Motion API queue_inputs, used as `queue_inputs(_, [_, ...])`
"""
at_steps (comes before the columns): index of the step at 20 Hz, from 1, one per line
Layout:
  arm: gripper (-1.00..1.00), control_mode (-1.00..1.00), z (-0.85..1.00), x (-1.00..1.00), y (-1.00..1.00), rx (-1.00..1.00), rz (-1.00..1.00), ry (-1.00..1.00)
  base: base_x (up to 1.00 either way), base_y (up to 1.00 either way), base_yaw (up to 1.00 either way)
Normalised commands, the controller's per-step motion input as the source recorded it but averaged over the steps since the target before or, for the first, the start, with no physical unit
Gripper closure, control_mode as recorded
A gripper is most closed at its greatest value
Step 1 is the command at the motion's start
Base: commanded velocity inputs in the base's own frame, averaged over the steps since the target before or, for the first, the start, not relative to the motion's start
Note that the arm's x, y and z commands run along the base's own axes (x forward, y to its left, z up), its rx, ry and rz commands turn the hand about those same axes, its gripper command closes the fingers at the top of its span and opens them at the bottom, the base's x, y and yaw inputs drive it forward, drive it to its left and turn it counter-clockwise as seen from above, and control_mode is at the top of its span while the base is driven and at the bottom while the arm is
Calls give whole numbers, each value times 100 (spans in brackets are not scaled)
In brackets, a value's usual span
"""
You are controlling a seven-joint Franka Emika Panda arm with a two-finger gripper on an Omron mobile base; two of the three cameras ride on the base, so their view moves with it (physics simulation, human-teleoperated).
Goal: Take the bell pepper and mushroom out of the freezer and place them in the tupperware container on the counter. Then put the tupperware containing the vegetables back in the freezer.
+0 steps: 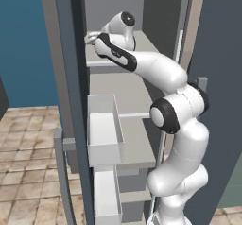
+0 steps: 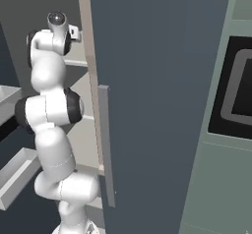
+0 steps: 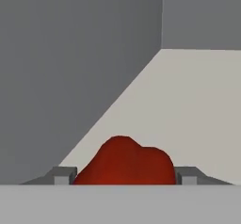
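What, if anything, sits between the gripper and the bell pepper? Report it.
Nothing visible does. In the hand view the bell pepper lies on the pale freezer shelf right between the two fingertips of the gripper, with no other object in the gap. Whether the pads touch it cannot be told.

pale freezer shelf, red bell pepper on it
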Motion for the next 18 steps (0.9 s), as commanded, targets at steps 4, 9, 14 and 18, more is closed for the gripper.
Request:
queue_inputs(4, [100, -100, 0, -67, -8, 0, 0, -16, 0, 0, 0])
queue_inputs(9, [100, -100, 0, -79, -19, 0, 0, -16, 0, 0, 0])
queue_inputs(14, [100, -100, 8, -99, -32, 1, 0, -10, 0, 0, 0])
queue_inputs(18, [100, -100, 37, -100, -39, 2, 0, -3, 0, 0, 0])
